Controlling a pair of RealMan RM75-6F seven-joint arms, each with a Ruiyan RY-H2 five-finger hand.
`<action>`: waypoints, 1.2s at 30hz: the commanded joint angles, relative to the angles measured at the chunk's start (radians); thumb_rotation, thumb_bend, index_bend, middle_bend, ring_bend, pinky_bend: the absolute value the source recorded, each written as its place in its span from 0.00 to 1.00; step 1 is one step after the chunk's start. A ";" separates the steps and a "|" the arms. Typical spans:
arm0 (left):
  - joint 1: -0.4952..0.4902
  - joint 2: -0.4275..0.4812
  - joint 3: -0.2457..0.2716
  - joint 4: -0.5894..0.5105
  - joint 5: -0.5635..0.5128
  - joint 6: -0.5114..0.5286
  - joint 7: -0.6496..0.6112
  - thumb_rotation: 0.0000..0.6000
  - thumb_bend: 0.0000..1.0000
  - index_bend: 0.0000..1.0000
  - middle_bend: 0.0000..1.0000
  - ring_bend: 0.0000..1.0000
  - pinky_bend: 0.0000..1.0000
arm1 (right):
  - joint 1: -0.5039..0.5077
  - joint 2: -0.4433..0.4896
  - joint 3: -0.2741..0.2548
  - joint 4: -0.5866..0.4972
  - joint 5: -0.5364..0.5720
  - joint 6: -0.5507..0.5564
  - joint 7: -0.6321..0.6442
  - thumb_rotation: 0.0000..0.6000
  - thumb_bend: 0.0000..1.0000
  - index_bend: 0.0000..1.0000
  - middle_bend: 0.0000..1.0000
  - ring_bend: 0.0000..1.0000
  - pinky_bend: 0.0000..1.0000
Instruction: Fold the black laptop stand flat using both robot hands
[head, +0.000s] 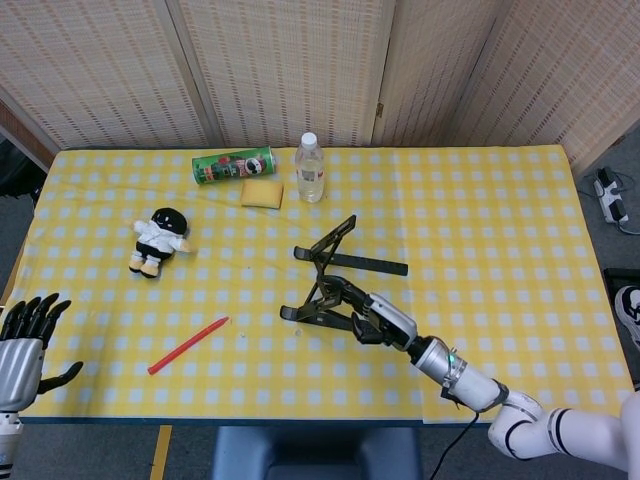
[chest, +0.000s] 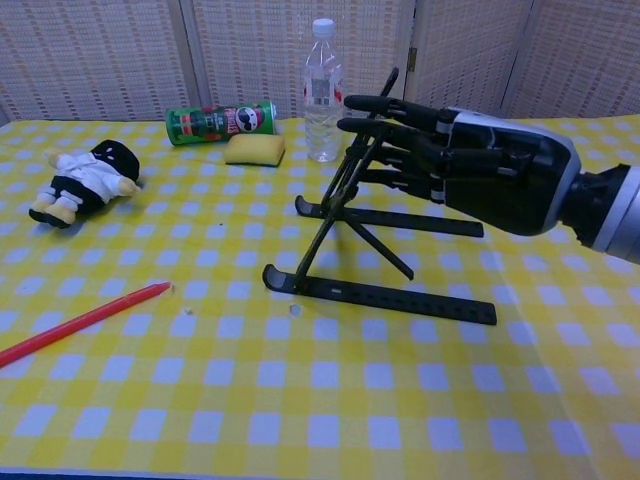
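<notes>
The right robot hand, fingers spread, lifted the top of the black metal laptop stand; the open left robot hand should join.

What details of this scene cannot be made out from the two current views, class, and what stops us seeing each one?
- Right hand on the laptop stand: the hand's own back hides whether its fingers actually grip the raised arms, in both views.
- Left hand: cut off by the head view's lower left corner; absent from the chest view.
- Green can: label text too small to read.
</notes>
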 joint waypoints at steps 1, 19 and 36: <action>0.001 0.000 0.000 0.004 -0.001 0.000 -0.005 1.00 0.21 0.17 0.11 0.07 0.00 | 0.025 -0.003 0.014 -0.025 0.016 -0.024 -0.029 0.98 0.89 0.00 0.00 0.00 0.00; -0.007 -0.010 0.001 0.031 0.000 -0.018 -0.033 1.00 0.21 0.17 0.10 0.07 0.00 | 0.145 -0.006 0.094 -0.063 0.129 -0.154 -0.174 0.98 0.89 0.00 0.00 0.00 0.00; -0.015 -0.015 -0.002 0.048 -0.002 -0.028 -0.050 1.00 0.21 0.18 0.10 0.07 0.00 | 0.222 -0.036 0.147 -0.029 0.181 -0.216 -0.222 0.99 0.89 0.00 0.00 0.01 0.00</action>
